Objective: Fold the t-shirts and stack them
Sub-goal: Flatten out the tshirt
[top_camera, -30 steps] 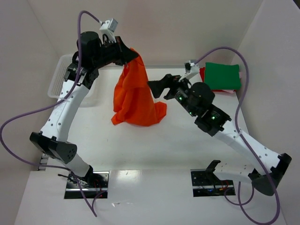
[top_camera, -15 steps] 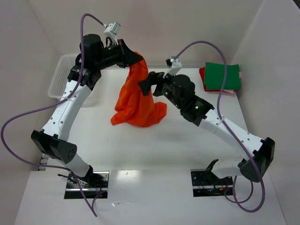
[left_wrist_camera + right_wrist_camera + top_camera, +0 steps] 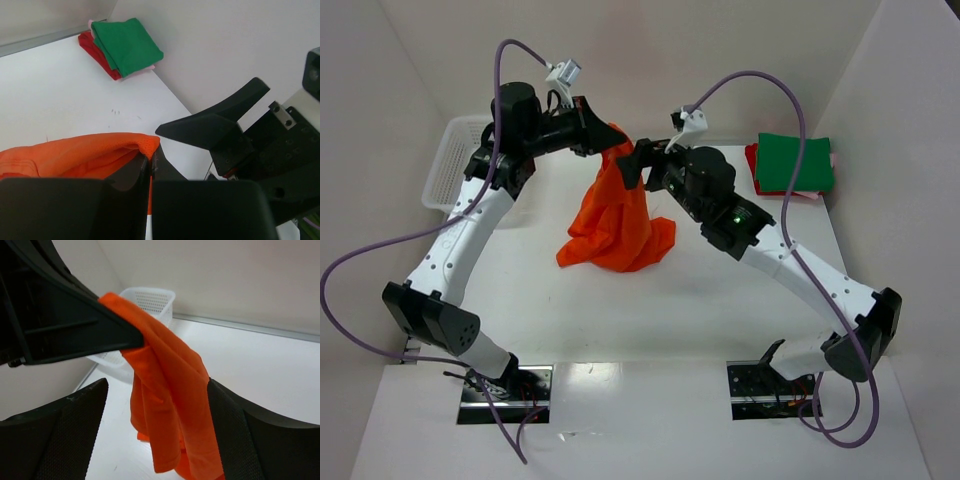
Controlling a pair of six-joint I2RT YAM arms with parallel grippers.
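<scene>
Farthest left of the orange t-shirt (image 3: 620, 225) sits a white mesh basket (image 3: 450, 150), at the back corner of the table (image 3: 650, 310), and it has no part in this step.

Next comes the left tool (image 3: 607, 137), raised high, its jaws pressed together and pinching the top edge of the shirt. The cloth hangs down from that pinch in a bunched cone, and its lower hem lies crumpled on the table beneath.

Just right of the hanging cloth is the right tool (image 3: 157, 390). Its jaws are spread wide with the drooping orange fabric between them, a little below the left tool's pinch. They have not closed on it.

Well right of the shirt, against the side wall, is the finished pile: a folded green t-shirt (image 3: 796, 162) on top, with a red t-shirt (image 3: 752, 160) showing under it.

To my eye this is the pick-up-and-spread stage for the orange shirt, before any fold. The next move calls for the right tool to close on a clean single edge or shoulder, not a bundle of layers. Then the two arms need to part so the shirt opens out and can be laid flat.
</scene>
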